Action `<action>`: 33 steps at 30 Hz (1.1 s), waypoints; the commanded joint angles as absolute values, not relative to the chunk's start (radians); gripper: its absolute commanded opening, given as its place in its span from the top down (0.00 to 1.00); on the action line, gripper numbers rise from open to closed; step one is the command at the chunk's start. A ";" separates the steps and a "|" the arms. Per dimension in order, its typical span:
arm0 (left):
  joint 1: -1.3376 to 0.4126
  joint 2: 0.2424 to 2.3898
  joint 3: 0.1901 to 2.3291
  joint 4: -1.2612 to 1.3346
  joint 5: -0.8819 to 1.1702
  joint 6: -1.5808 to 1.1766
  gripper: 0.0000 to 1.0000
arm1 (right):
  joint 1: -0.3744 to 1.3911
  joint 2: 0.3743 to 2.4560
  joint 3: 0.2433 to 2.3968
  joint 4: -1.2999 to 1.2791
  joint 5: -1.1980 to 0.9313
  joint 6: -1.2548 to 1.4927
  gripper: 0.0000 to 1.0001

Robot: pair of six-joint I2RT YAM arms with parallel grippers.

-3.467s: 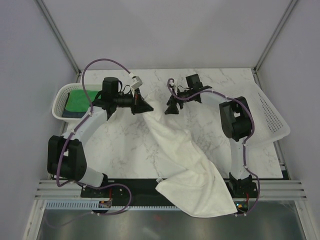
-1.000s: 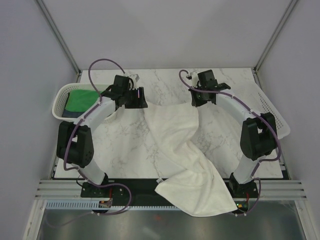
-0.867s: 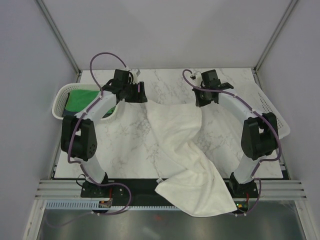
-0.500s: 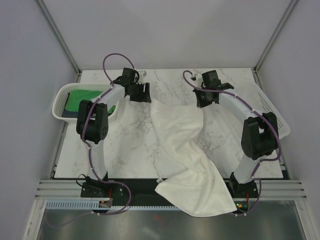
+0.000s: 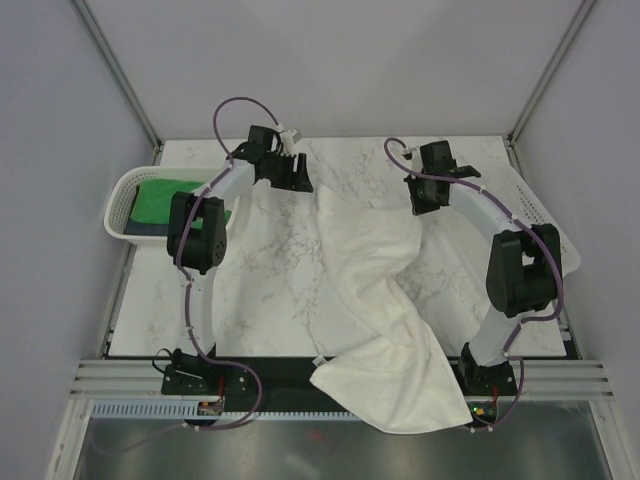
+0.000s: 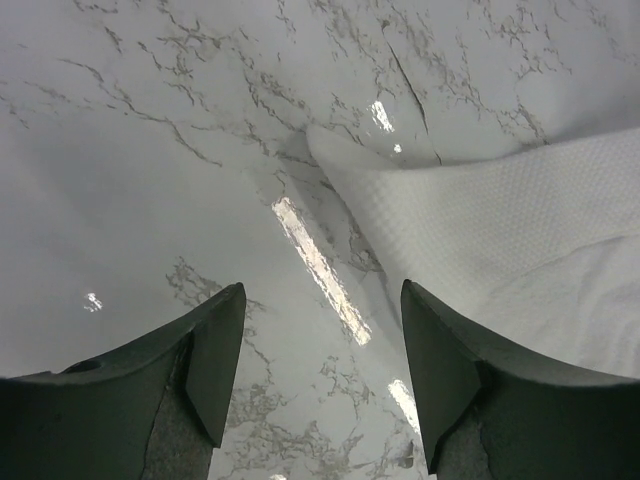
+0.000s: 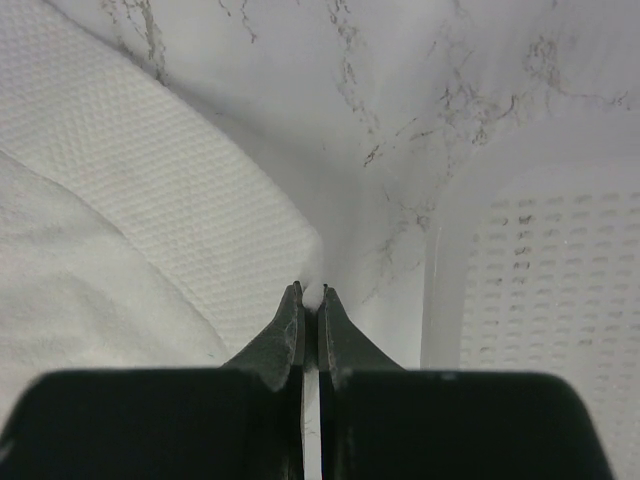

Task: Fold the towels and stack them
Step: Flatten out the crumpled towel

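The left arm is reaching long and low toward the far edge of the table (image 5: 250,290). The left gripper (image 6: 320,292) is hanging above bare marble with its fingers spread wide, gripping nothing. One far corner of the white towel (image 5: 365,270) is lying just past its right finger. The right arm is arching up from the table's near right corner and bending down over its far right part. There the right gripper (image 7: 310,300) is pinching the towel's other far corner between tightly pressed fingers. The towel's long axis is running diagonally from the table's far middle to its near right. Its crumpled near end is drooping over the table's near edge and hanging just left of the right arm's base. In the basket (image 5: 118,205) at the table's left edge, the green towel (image 5: 160,197) is covering the navy towel (image 5: 150,228), which is showing only as a dark strip.
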State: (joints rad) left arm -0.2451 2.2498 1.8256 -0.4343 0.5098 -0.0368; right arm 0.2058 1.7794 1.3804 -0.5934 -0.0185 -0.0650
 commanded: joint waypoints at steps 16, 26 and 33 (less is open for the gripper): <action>-0.287 2.480 2.026 -0.250 0.672 -0.236 0.35 | 0.198 1.795 1.397 -0.603 0.055 -0.044 1.00; -0.268 2.246 1.984 -0.281 0.671 -0.278 0.98 | 0.199 1.678 1.511 -0.586 0.101 -0.009 1.00; -0.258 1.734 1.908 -0.314 0.375 -0.236 0.98 | 0.199 1.415 1.631 -0.335 0.014 0.075 1.00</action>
State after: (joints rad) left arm -0.2661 2.0148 1.8442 -0.3611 0.5079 -0.2573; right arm 0.2047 1.5860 1.5303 -0.5392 0.0475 0.0063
